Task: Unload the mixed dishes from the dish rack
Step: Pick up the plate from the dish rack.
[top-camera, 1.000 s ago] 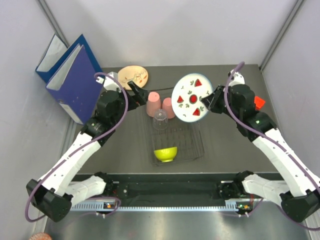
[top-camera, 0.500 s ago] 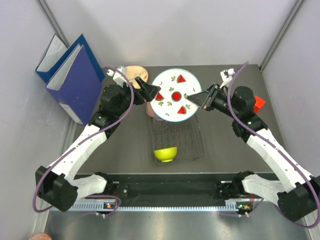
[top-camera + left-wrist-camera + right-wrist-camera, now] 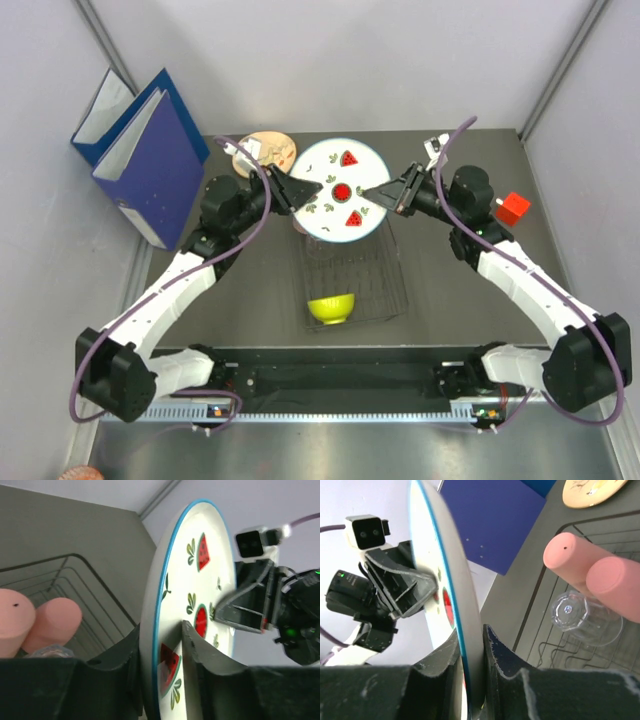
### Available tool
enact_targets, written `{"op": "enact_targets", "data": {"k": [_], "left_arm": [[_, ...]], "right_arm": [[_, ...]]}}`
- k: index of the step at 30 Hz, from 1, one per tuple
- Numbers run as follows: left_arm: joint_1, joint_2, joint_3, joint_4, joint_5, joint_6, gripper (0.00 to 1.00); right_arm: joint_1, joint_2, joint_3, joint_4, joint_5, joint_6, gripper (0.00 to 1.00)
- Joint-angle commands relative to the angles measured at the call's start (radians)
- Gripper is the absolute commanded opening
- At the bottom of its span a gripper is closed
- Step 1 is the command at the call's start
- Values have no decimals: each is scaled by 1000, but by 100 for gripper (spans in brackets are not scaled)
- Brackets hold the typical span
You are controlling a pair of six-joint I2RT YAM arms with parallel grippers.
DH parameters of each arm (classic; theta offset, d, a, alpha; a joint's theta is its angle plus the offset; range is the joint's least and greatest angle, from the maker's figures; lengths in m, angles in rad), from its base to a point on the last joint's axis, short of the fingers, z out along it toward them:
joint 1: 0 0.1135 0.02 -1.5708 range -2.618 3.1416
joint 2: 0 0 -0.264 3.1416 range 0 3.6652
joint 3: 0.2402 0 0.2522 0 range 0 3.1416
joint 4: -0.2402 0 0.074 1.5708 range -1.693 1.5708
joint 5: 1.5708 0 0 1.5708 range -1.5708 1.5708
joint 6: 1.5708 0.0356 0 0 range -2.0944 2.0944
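Left gripper (image 3: pixel 303 190) and right gripper (image 3: pixel 376 190) each nipped narrowly onto opposite rims of white fruit-print plate (image 3: pixel 340 188), raised between them over far end of dish rack (image 3: pixel 397 292); arms stretched forward, wrists turned inward; lime-yellow bowl (image 3: pixel 331 308) at rack's near end.

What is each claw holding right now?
Left gripper: jaws closed on the rim of the fruit plate.
Right gripper: jaws closed on its opposite rim.

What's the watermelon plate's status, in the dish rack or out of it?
Out: the watermelon plate hangs in the air above the dish rack, pinched at opposite rims by the left gripper and right gripper.
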Motion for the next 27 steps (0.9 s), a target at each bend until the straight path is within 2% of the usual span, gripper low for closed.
{"op": "enact_targets", "data": {"k": [1, 4, 12, 14, 15, 16, 19, 21, 22, 27], "left_arm": [[3, -28, -28, 85, 39, 23, 17], [9, -40, -45, 91, 36, 13, 0], [30, -39, -79, 166, 68, -63, 0], [33, -39, -64, 130, 41, -65, 0], [34, -37, -56, 110, 30, -63, 0], [35, -37, -48, 81, 18, -56, 0], [43, -43, -31, 51, -15, -51, 0], [52, -47, -21, 36, -36, -52, 0], [56, -47, -16, 22, -47, -54, 0], [154, -31, 18, -2, -32, -108, 0]], "right_arm": [[-3, -28, 31, 240, -81, 70, 0], [-4, -27, 30, 240, -88, 67, 0], [-3, -13, 37, 208, -109, 48, 0], [-4, -13, 48, 177, -108, 25, 11], [-3, -15, 53, 162, -105, 15, 20], [-4, -15, 68, 139, -85, 1, 46], [-3, -33, 97, 45, -22, -65, 72], [-3, -51, 109, -20, 20, -108, 84], [-3, -57, 132, -53, 67, -123, 99], [-6, -97, 174, -192, 228, -180, 100]]}}
